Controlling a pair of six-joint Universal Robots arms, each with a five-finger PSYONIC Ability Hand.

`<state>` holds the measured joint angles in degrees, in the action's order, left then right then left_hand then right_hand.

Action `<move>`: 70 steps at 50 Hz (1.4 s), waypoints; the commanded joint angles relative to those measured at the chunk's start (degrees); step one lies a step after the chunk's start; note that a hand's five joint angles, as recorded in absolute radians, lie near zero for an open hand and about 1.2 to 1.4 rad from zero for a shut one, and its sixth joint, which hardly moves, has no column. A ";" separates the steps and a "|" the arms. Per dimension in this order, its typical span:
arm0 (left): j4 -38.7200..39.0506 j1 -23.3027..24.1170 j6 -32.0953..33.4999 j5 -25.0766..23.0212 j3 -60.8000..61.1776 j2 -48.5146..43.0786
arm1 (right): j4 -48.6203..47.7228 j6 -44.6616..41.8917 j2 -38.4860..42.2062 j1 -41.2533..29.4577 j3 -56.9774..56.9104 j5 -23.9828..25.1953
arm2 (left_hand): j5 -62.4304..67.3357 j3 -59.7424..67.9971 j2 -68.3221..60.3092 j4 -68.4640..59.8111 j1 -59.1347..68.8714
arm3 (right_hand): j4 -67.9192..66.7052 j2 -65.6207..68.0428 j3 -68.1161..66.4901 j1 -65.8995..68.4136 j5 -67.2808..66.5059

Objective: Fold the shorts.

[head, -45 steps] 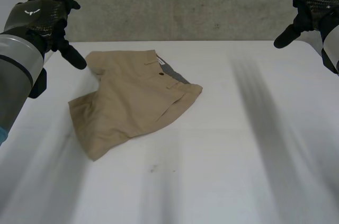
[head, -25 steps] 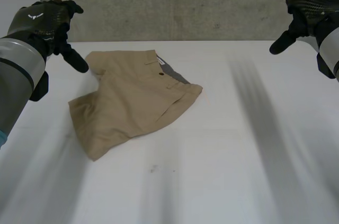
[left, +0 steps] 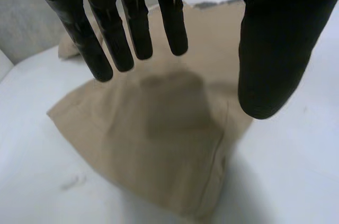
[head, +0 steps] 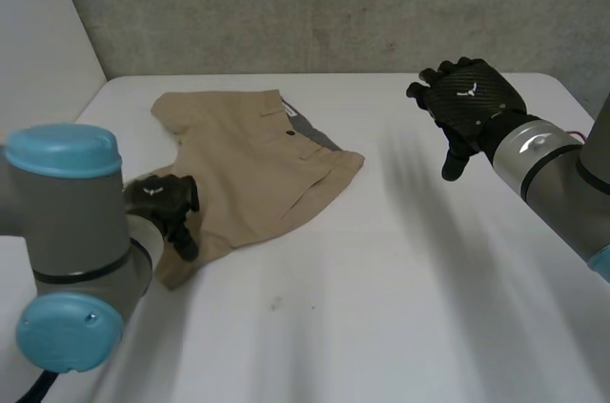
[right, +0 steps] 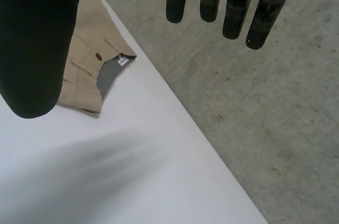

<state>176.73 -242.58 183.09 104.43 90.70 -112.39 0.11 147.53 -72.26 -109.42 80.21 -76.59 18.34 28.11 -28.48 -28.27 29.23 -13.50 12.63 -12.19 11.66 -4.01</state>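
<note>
Left hand (head: 164,205) poised over the shorts (head: 250,170), right hand (head: 469,106) out wide.

The tan shorts lie flat on the bench (head: 400,308), leg hem right beneath the left hand's straight, spread fingers, which hold nothing. The long axis runs away from that palm to the waistband. The right hand, also open and empty, hovers well apart, so the left looks nearer for the fold.

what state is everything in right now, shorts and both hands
tan shorts: lying flat on the white table, grey lining showing at the waistband, held by neither hand
left hand: open, fingers straight, above the shorts' near corner
right hand: open, raised over bare table, apart from the shorts
</note>
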 commanded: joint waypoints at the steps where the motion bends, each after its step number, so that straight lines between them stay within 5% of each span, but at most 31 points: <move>1: 0.98 -0.26 -0.01 0.60 1.93 -1.16 | -0.02 0.21 1.51 -0.35 0.74 -0.05 | 7.96 8.19 -7.82 -8.03 7.07 | 3.50 -2.63 2.19 -1.66 4.01; 11: 3.52 -1.40 0.16 0.86 0.97 -4.58 | -0.02 0.12 2.56 -0.53 1.26 -0.05 | -4.49 -4.26 4.63 4.42 -5.38 | 3.50 -2.63 2.19 -1.66 4.01; 26: 5.64 -3.33 0.87 1.30 -4.83 -12.15 | -0.02 0.12 3.71 -0.79 1.35 -0.05 | -2.65 -2.43 2.80 2.59 -3.54 | 3.50 -2.63 2.19 -1.66 4.01; 30: 5.90 -4.21 0.87 1.30 -5.45 -12.76 | -0.11 0.12 3.80 -0.79 1.44 -0.05 | 8.58 8.81 -8.43 -8.65 7.69 | 3.50 -2.63 2.19 -1.66 4.01; 35: 8.27 -4.56 0.87 1.30 -5.89 -12.59 | -0.11 0.12 4.41 -0.88 1.44 -0.05 | 51.59 51.82 -51.45 -51.66 50.70 | 3.50 -2.63 2.19 -1.66 4.01; 38: 8.54 -5.00 0.95 1.22 -5.54 -11.98 | -0.20 0.12 4.94 -0.88 1.44 -0.05 | 51.66 51.89 -51.52 -51.73 50.77 | 3.50 -2.63 2.19 -1.66 4.01; 48: 5.29 -1.93 2.80 -0.01 -0.79 3.66 | -0.63 3.71 7.92 -1.14 1.18 -0.14 | 51.66 51.89 -51.52 -51.73 50.77 | 3.50 -2.63 2.19 -1.66 4.01; 59: 2.83 3.87 2.89 -3.97 0.09 19.57 | -6.25 32.89 9.86 -5.53 2.23 0.65 | 51.66 51.89 -51.52 -51.73 50.77 | 3.50 -2.63 2.19 -1.66 4.01; 70: 0.90 7.47 2.63 -4.15 0.17 25.20 | -17.86 35.28 17.49 -14.67 1.98 -1.28 | 51.66 51.89 -51.52 -51.73 50.77 | 3.50 -2.63 2.19 -1.66 4.01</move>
<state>178.83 -236.36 185.89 100.18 90.87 -88.71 -13.53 183.68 -59.81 -120.37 83.85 -76.93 55.67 68.07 -68.58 -68.35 65.38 -13.50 12.63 -12.23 11.66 -4.01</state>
